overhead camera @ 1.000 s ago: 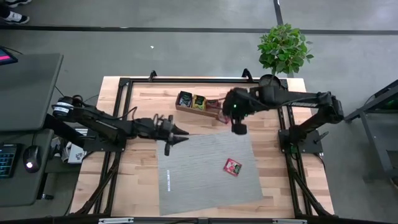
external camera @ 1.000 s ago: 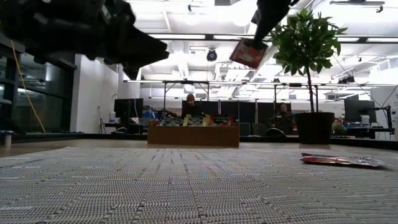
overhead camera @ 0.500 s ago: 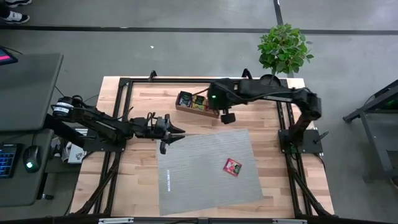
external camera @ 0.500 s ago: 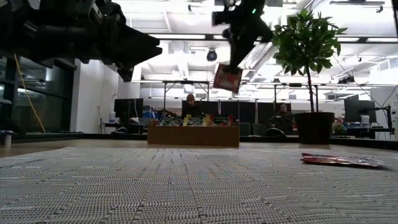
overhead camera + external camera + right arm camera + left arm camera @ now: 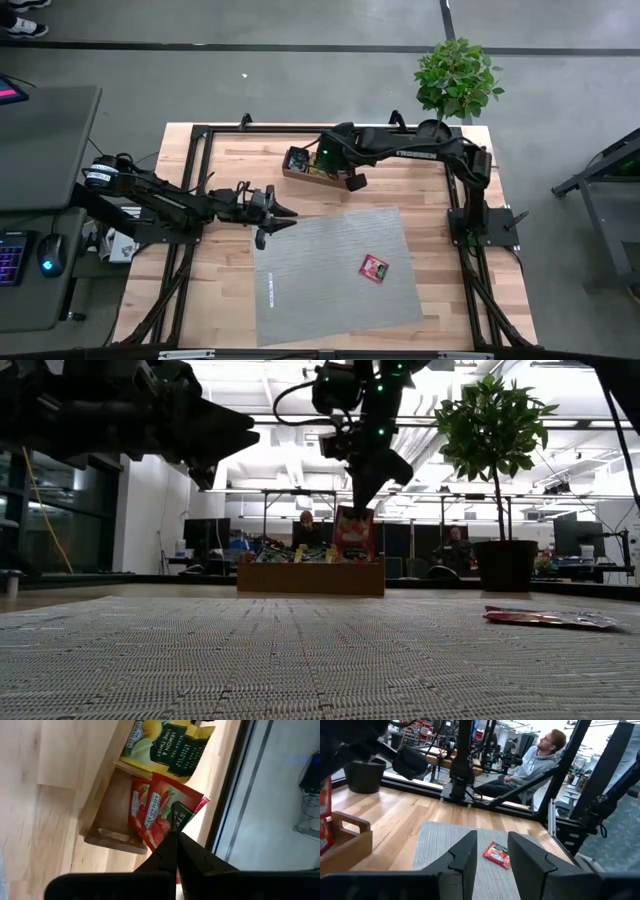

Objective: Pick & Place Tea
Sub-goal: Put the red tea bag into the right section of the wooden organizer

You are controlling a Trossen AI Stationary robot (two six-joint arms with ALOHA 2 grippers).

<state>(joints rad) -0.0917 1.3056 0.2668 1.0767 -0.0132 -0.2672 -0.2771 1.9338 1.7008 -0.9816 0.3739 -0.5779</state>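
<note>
Your right gripper [image 5: 358, 508] pinches a red tea bag [image 5: 353, 533] by its top edge, so it hangs straight down over the tray's [image 5: 310, 578] red end compartment. Your left gripper [image 5: 285, 211] waits half-open at the mat's [image 5: 330, 290] edge; another red bag [image 5: 374, 267] lies there.

Glossy red sachet [image 5: 159, 807], ribbed mat [image 5: 340, 285], pale wooden table [image 5: 230, 300].

You've got a light wood table [image 5: 230, 300] carrying a grey mat [image 5: 335, 275] and, near its far edge, a wooden tray [image 5: 305, 172]. One red sachet [image 5: 374, 267] lies flat on the mat.
</note>
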